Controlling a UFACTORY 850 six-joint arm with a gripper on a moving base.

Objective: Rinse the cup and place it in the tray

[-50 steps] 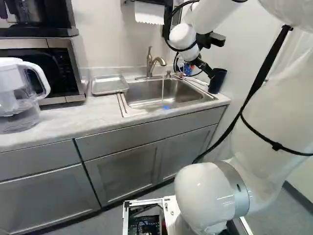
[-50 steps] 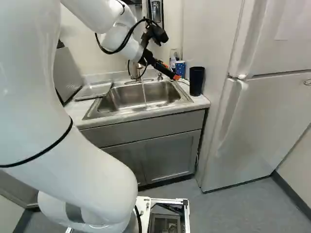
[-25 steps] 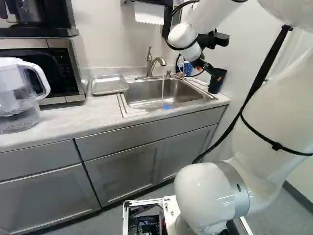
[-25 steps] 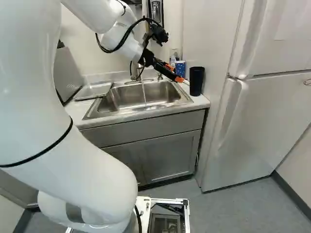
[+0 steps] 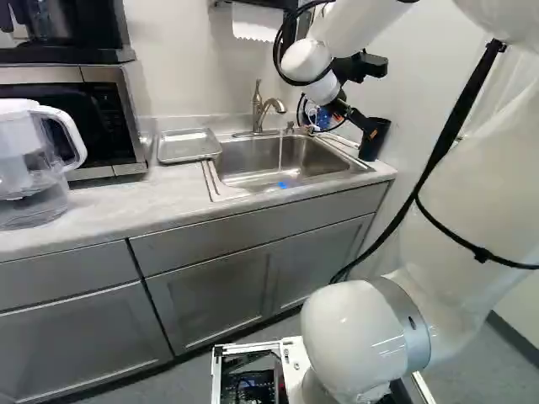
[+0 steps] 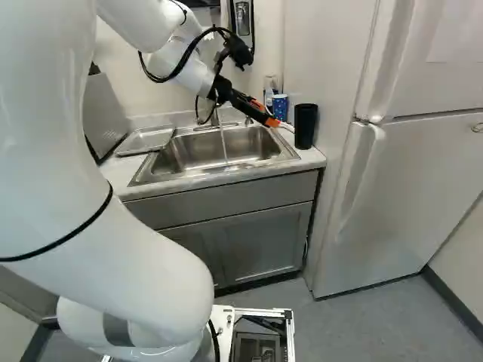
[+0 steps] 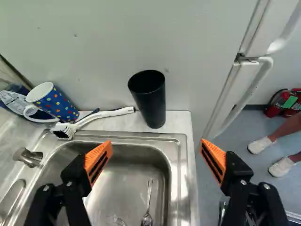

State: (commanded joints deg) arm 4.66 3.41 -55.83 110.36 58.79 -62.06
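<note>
Left base view: going left to right, we have the metal tray [image 5: 189, 146] on the counter [image 5: 126, 206] at about ten o'clock from the sink [image 5: 219, 191]. The faucet [image 5: 258, 105] stands at twelve, water running from its spout. At two o'clock comes our gripper [image 7: 156, 145], spread wide with nothing between its orange pads, and beyond it the dark cup [image 7: 149, 101], upright on the counter near the wall. The wrist view puts the cup straight ahead of us, at twelve, with the brush [image 7: 96, 121] and the spotted mug [image 7: 56, 104] towards ten.

We judge the cup light, stiff and unlikely to break, with smooth walls that would turn slippery once wet. We'd best take it from two sides around the middle, keeping the mouth free for water; the flare towards the rim should help stop it slipping down. Being tall and narrow-footed, it could tip if one finger touched first, so we should centre before closing.
</note>
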